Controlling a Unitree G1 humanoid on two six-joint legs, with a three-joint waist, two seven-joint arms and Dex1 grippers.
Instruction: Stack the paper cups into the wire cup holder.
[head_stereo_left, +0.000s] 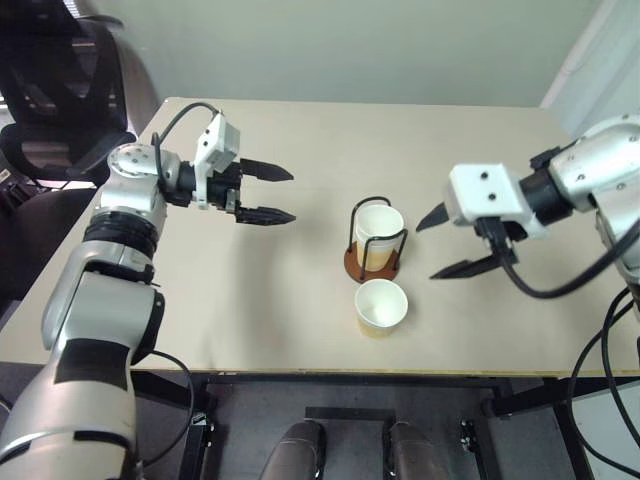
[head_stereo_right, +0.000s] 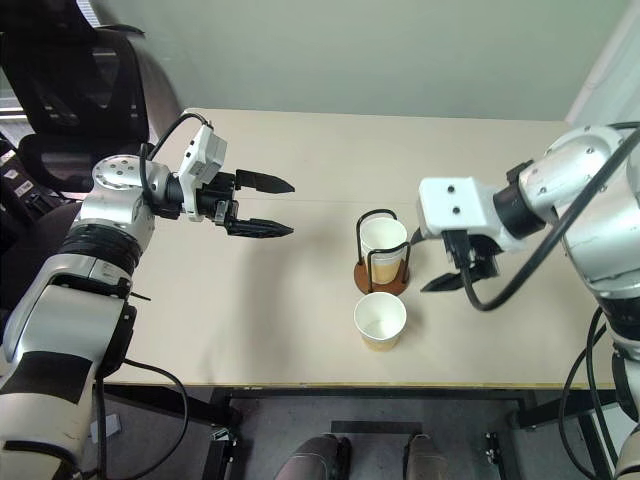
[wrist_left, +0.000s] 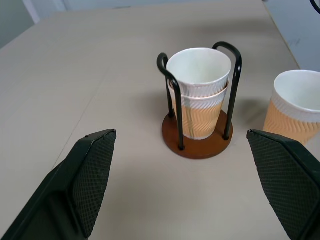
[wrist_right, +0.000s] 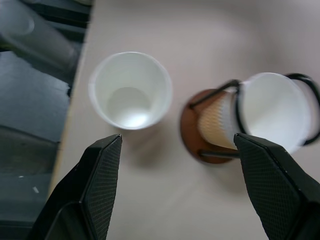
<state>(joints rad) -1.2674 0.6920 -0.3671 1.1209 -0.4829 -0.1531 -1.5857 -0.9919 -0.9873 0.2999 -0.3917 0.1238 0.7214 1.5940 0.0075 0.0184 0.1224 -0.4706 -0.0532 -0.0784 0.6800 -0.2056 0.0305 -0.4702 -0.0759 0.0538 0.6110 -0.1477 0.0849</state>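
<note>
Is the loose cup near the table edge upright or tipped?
Upright: the loose cup stands on its base beside the wire cup holder, open mouth up, empty inside.

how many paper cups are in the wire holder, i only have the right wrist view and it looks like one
Observer: Two. In the left wrist view a second rolled rim shows just below the top one, so the tan paper cups are nested inside the black wire cup holder with the reddish-brown disc base.
Operator: where's the left gripper
Observer: The left gripper is open and hangs over the beige table, off to the holder's left, touching nothing.
Operator: is the loose cup near the table edge
Observer: The loose tan paper cup stands upright just in front of the holder, with bare table between it and the near edge.
</note>
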